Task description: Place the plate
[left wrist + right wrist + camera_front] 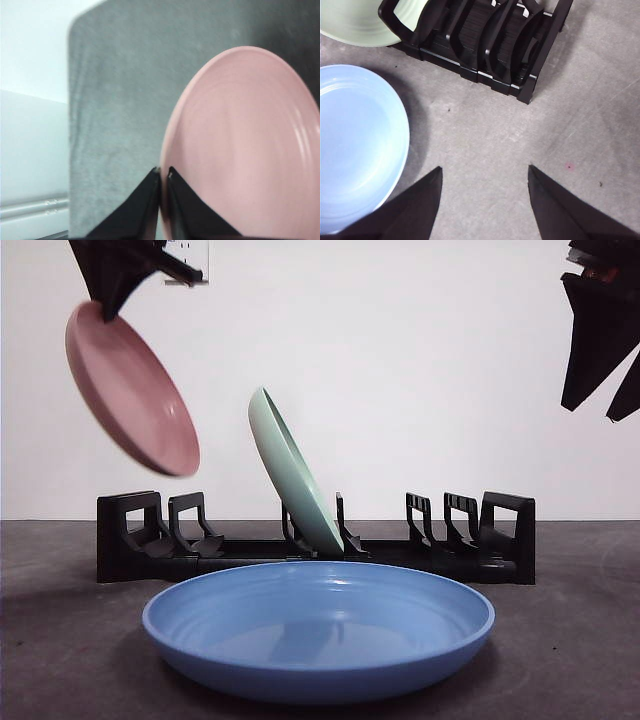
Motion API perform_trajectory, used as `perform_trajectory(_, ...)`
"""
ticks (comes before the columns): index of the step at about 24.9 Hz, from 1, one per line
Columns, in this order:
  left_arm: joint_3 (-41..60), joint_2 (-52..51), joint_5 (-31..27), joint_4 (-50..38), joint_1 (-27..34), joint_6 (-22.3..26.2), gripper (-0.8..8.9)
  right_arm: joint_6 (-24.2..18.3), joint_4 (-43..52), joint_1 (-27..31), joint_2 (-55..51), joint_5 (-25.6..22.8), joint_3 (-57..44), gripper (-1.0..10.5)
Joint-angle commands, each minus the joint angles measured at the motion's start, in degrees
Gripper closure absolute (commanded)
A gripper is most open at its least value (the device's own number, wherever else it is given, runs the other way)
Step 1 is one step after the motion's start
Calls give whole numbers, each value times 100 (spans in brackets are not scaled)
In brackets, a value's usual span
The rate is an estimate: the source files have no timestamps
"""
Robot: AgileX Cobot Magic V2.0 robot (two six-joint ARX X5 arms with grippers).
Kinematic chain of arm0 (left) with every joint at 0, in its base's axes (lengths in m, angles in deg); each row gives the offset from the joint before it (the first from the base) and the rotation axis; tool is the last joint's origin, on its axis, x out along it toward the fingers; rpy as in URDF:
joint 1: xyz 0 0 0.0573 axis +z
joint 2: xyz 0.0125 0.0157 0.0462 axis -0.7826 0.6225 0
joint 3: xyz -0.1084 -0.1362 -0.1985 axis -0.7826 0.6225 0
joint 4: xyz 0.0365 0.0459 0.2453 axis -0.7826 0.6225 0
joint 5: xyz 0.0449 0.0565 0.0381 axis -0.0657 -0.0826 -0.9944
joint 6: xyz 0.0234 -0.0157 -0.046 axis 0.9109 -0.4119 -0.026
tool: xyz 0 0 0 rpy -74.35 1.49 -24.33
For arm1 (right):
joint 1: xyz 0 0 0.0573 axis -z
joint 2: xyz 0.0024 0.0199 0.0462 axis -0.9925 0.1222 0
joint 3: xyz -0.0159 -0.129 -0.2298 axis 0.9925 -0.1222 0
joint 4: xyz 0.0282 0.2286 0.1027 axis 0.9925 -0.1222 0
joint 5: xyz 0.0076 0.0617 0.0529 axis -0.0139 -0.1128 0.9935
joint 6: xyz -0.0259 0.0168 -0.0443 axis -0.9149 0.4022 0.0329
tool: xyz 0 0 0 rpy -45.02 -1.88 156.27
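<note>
My left gripper (163, 172) pinches the pink plate (130, 390) by its rim, tilted to slide into the rack (315, 540); my right gripper (485, 172) waits, fingers wide.

left claw (163, 172) hangs high, jaws pinched on the plate (245, 145) rim; right claw (485, 172) hangs high, jaws spread.

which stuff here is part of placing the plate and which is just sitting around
In the job:
- pink plate, held in the air by its rim
- left gripper, shut on it
- black rack, free slots at both ends

Sitting around:
- green plate, already in the rack
- blue plate, flat on the table
- right gripper, open, waiting
</note>
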Motion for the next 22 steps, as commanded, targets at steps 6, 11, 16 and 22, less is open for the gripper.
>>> perform_trajectory(6, -306, -125, -107, 195, -35, 138, 798, 76, 9, -31, 31, 20, 63, 683)
perform_trajectory(11, -306, -323, -107, 251, -35, 70, 798, 76, 4, -31, 31, 20, 63, 683)
perform_trajectory(16, -304, -629, 101, 297, -35, -66, 798, 76, -7, -31, 31, 17, 63, 683)
perform_trajectory(22, -195, -1178, 647, 341, -35, -264, 798, 76, -15, -31, 31, 17, 63, 683)
